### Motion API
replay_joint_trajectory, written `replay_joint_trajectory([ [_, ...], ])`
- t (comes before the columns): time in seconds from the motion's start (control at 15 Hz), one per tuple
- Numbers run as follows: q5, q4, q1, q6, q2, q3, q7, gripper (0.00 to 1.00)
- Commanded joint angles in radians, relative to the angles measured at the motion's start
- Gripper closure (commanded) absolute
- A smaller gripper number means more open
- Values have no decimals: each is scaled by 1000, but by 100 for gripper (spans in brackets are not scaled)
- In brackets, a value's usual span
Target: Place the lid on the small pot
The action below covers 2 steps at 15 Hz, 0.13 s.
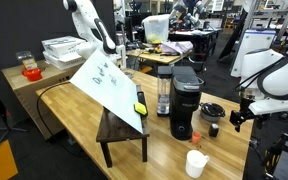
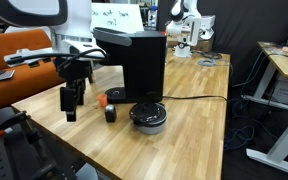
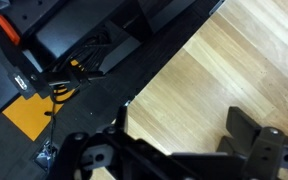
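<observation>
The small pot point(image 2: 150, 124) stands on the wooden table in front of the black coffee maker point(image 2: 140, 62). It also shows in an exterior view point(image 1: 212, 111). The black lid point(image 2: 149, 113) appears to lie flat on top of the pot, inside its grey rim. My gripper point(image 2: 71, 101) hangs over the table near its edge, well to the side of the pot, and shows in both exterior views point(image 1: 240, 117). It is open and empty. In the wrist view the gripper point(image 3: 184, 118) has only bare wood between its fingers.
A small dark cup point(image 2: 110, 113) and a red object point(image 2: 102, 99) stand between gripper and pot. A white mug point(image 1: 196, 162) sits near the table's front edge. A clear jar point(image 1: 164, 95) stands beside the coffee maker. Floor and cables point(image 3: 64, 75) lie beyond the table edge.
</observation>
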Motion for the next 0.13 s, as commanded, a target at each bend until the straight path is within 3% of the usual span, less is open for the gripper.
replay_joint_trajectory([
  [0.0,-10,2,-32,-2,-1,29,7,0],
  [0.07,-10,2,-32,-2,-1,29,7,0],
])
